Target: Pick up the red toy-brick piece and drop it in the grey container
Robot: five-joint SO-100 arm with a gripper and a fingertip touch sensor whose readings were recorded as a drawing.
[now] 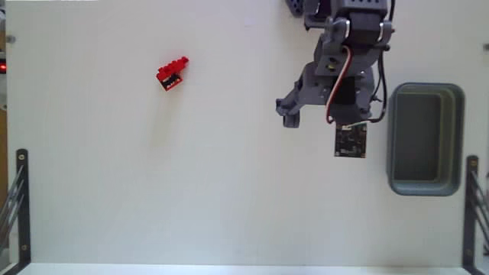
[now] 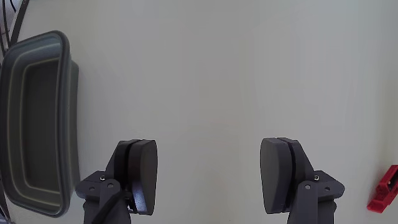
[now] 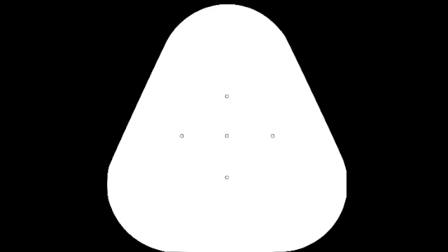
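Brick: the red toy-brick piece point(image 1: 172, 74) lies loose on the white counter point(image 1: 153, 191), well apart from the claw point(image 2: 209, 177). In the wrist view only its edge shows at the lower right border, outside the right-hand finger point(image 2: 278, 174).

Brick pose: it lies tilted in the fixed view, dark underside partly turned up, studs toward the upper left. How it sits on the counter is too small to tell.

Bin: the grey container point(image 1: 425, 140) sits just beside the claw on the side away from the brick. In the wrist view it lies past the left-hand finger point(image 2: 142, 175) and looks empty.

Risk, approach: the brick is off the claw's centre line, so a straight descent would likely close on bare counter. The arm probably needs to swing toward the brick first.

Risk, grasp: the piece is small and askew. Fingers closing across a corner could pinch it out sideways or roll it, and it might skid on the smooth counter.

Risk, carry: the trip back to the bin is long for a small piece. A shallow pinch could let it slip before it clears the thick rim.

Claw opening: spread wide, with bare counter showing between the two fingers.

Claw contents: it holds nothing and touches neither brick nor bin. It hangs above the counter.
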